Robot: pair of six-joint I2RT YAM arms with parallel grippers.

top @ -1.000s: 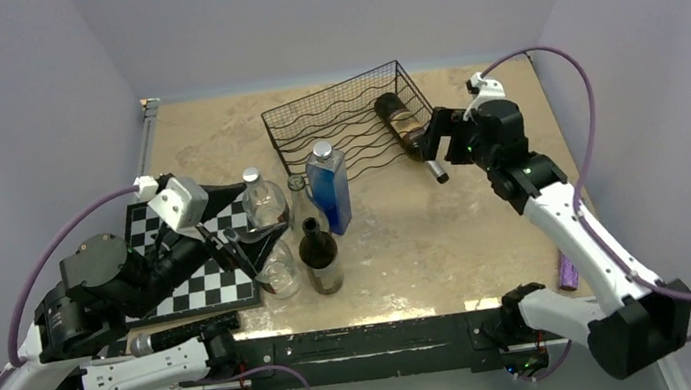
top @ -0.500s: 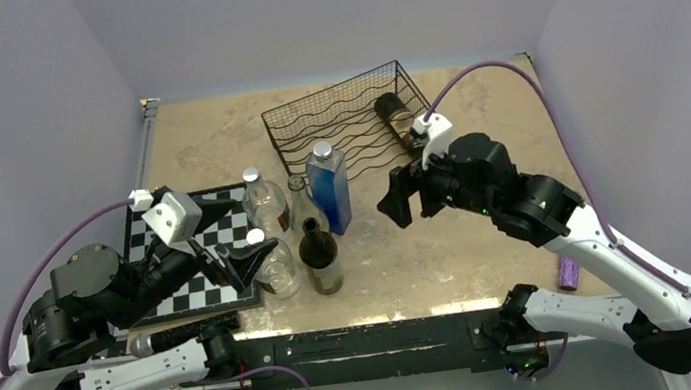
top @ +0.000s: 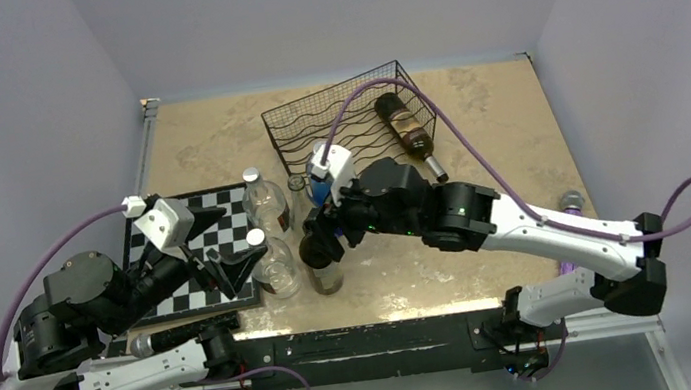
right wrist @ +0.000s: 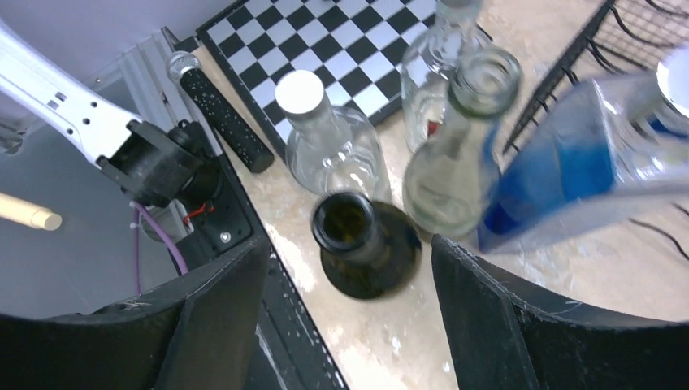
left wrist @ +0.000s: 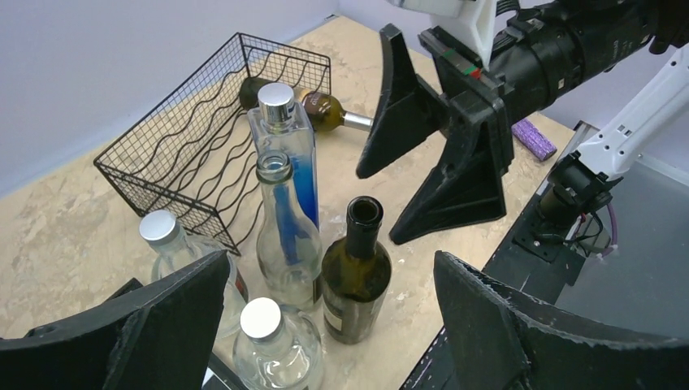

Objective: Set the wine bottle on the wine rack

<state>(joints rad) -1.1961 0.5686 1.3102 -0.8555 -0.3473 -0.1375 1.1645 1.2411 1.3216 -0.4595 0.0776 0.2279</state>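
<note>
Probably heavy, slick and breakable, the upright wine bottle sat beneath the right gripper, jaws spread wide; the neck looked the surest hold.

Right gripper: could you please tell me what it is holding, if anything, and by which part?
Nothing. The right gripper is open, its fingers apart above the dark bottle, not gripping it.

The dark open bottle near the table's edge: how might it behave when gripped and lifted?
The dark bottle looks like smooth glass, so probably slippery and fragile. Tall and narrow, close beside the clear bottles, it may tip if pushed.
</note>
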